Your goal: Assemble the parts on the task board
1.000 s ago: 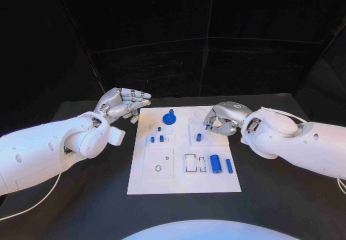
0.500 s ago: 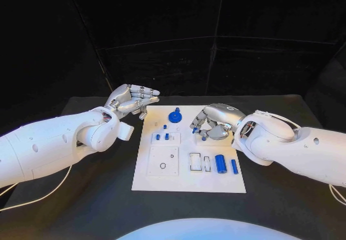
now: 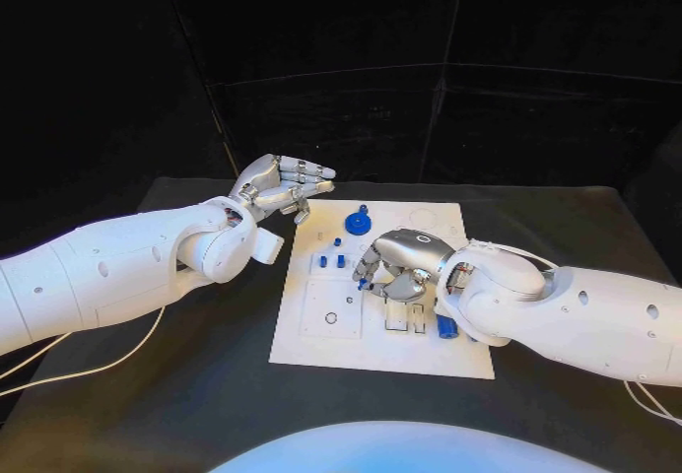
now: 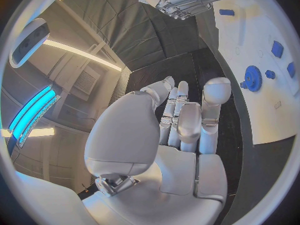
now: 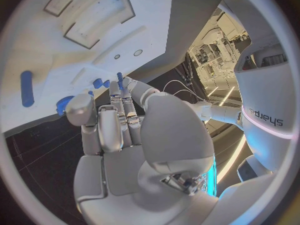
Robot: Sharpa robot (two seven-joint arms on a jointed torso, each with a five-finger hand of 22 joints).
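The flat white rectangular task board [image 3: 373,347] lay in the middle of the black counter [image 3: 199,394], its long axis running from the near edge toward the far edge, with cut-out recesses across its face. Small blue plastic parts sat on it: a toothed blue gear [image 3: 357,225] near the board's far end, short blue pegs [image 3: 331,261] just nearer than it, and a longer blue cylinder [image 3: 449,327] toward the board's right edge, mostly hidden behind the arm. The right hand [image 3: 394,268] hovered over the board's middle, fingers [image 3: 373,264] curled downward; they pinched a small blue piece. It looked by far the nearer hand to the pegs and recesses. The left hand [image 3: 280,186] hung off the board's far left corner, fingers together and holding nothing.
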